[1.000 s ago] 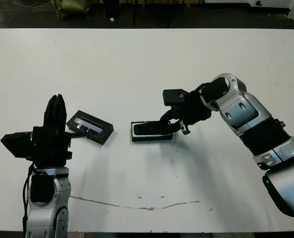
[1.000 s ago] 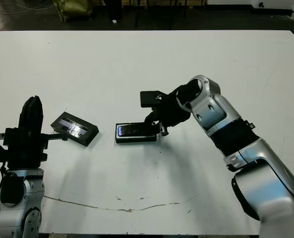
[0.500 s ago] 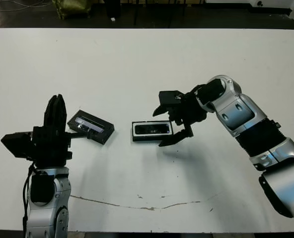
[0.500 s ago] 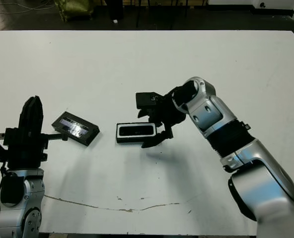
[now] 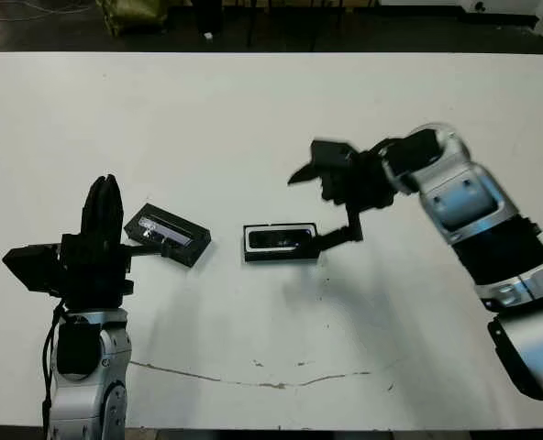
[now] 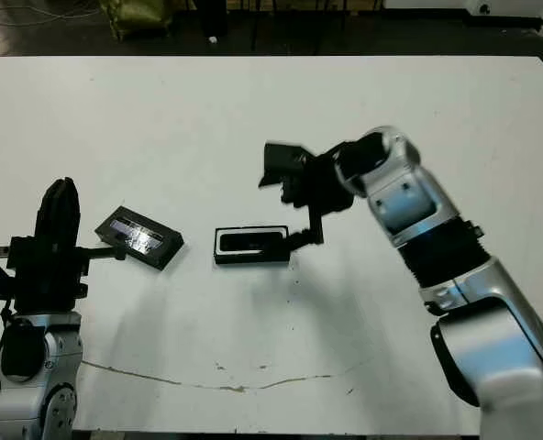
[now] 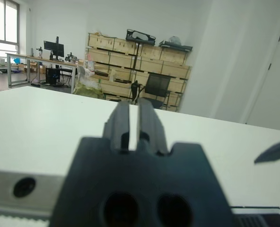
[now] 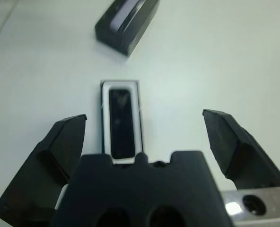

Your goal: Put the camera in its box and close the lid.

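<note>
The camera [image 5: 282, 239] lies flat inside the white-lined box [image 5: 281, 258] at the middle of the table. In the right wrist view the camera [image 8: 121, 120] fills the box [image 8: 104, 118] lengthwise. My right gripper [image 5: 325, 203] hovers open just right of and above the box, holding nothing, with one finger [image 5: 337, 237] near the box's right end. The lid [image 5: 168, 236], black with a shiny strip, rests on the table left of the box. My left gripper [image 5: 103, 194] is held roughly level and shut beside the lid's left end, not touching it.
The white table [image 5: 253, 119] stretches wide behind the box and lid. A thin dark crack line [image 5: 253, 378] runs along the surface near its front edge. Chairs and dark floor lie beyond the far edge.
My right gripper opened, let go of the camera in the box, then rose a little. The left arm and the lid stayed put.
</note>
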